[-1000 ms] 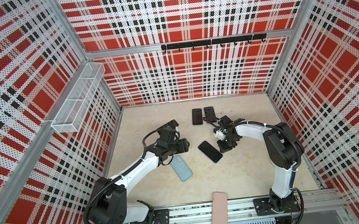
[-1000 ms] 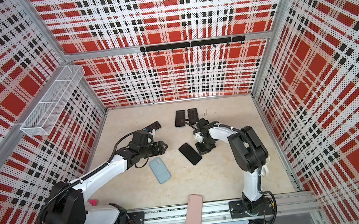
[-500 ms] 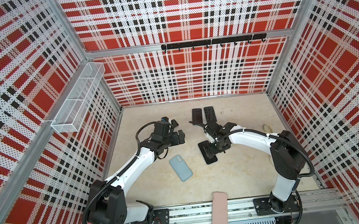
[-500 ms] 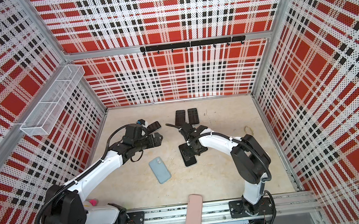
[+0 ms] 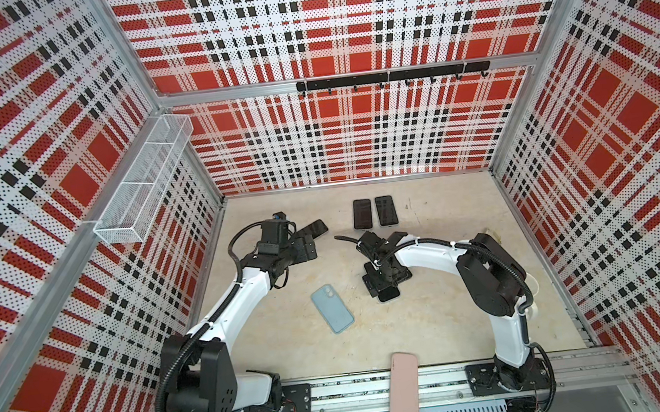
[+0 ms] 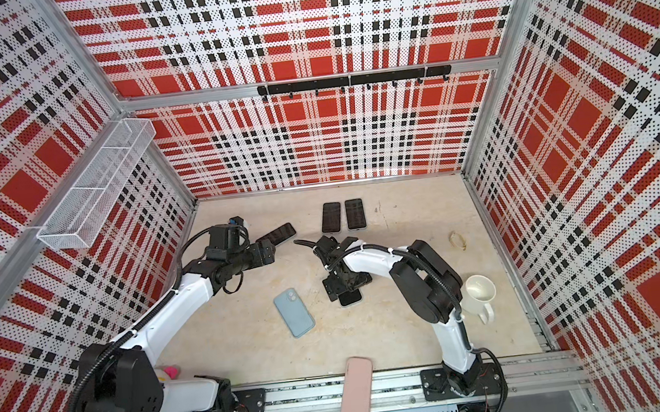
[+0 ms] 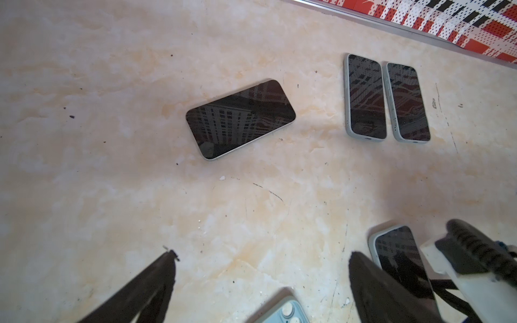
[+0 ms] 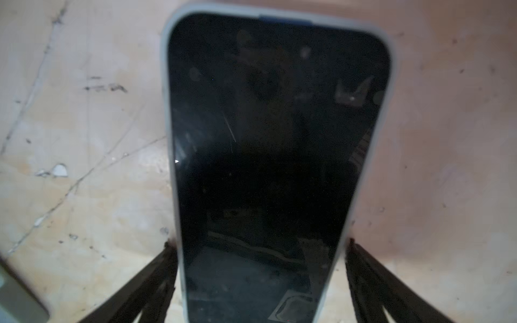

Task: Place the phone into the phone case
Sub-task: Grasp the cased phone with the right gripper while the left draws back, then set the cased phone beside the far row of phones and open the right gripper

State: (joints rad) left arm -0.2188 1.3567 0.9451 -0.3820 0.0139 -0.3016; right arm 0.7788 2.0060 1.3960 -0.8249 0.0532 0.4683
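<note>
On the table, phone inside grey case between spread right jaws; left jaws spread, empty.

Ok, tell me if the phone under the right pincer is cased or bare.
Cased: the phone lies screen up, a pale grey rim wrapping its dark glass on every visible edge.
</note>
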